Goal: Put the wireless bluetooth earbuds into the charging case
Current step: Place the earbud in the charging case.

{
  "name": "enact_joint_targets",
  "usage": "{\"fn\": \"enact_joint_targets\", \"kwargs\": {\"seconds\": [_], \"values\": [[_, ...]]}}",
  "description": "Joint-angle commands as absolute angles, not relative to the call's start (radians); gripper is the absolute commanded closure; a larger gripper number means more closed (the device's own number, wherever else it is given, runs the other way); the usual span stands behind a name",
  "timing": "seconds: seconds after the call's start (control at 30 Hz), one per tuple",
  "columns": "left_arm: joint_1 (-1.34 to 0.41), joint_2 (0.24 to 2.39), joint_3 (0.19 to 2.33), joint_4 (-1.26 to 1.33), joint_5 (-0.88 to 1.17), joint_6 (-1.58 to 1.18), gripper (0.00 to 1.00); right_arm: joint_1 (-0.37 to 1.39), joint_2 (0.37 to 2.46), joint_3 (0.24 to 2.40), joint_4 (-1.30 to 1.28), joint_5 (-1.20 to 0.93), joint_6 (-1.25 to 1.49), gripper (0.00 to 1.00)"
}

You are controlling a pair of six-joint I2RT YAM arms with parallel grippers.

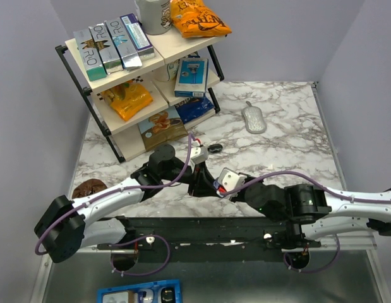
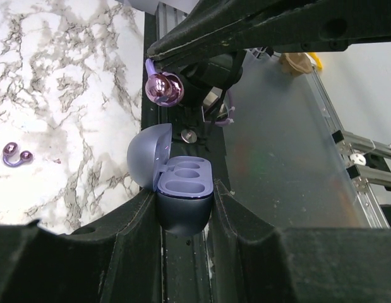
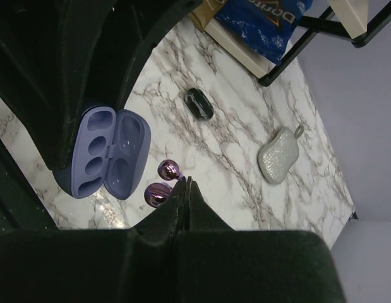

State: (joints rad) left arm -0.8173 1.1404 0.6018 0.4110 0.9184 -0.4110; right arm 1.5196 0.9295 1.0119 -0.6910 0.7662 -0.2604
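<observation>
Clamping the charging case (image 2: 182,183) by its base over the middle of the table's near edge, the left gripper (image 2: 184,201) presents it with the lid open and the moulded wells bare. Just beside it the right gripper (image 3: 186,187), jaws pressed together, pinches a translucent purple earbud (image 3: 157,194) at the very fingertips. The piece hangs close to the case's rim but apart from it.

The step in hand looks to be seating this first earbud, with the task barely begun. Done well, it calls for the right arm to carry the earbud squarely over one well, turn it until its two bulbs match the hollow's outline, and lower it slowly. The left arm's job is to hold the case level and not yield. The glossy piece is gripped on a sliver, so it may twist or pop free if pushed off-axis, and letting go is best left until it sits in the hollow.

A second purple earbud (image 2: 17,153) lies on the marble table (image 1: 290,145), off to one side. Farther in, a glossy black oval object (image 1: 215,148) sits mid-table with a grey glittery pouch (image 1: 253,118) beyond it, and a snack shelf (image 1: 189,44) fills the far left corner.
</observation>
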Motion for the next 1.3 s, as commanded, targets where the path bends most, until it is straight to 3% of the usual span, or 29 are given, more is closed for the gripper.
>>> {"fn": "enact_joint_targets", "kwargs": {"seconds": [0.0,1.27], "values": [[-0.808,1.149,0.627,0.453,0.973,-0.373,1.0,1.543,0.925,0.997,-0.635,0.775,-0.285,0.99],[-0.782,1.146,0.617,0.515,0.959,-0.39,1.0,1.632,0.985,0.956,-0.618,0.836,-0.187,0.99]]}}
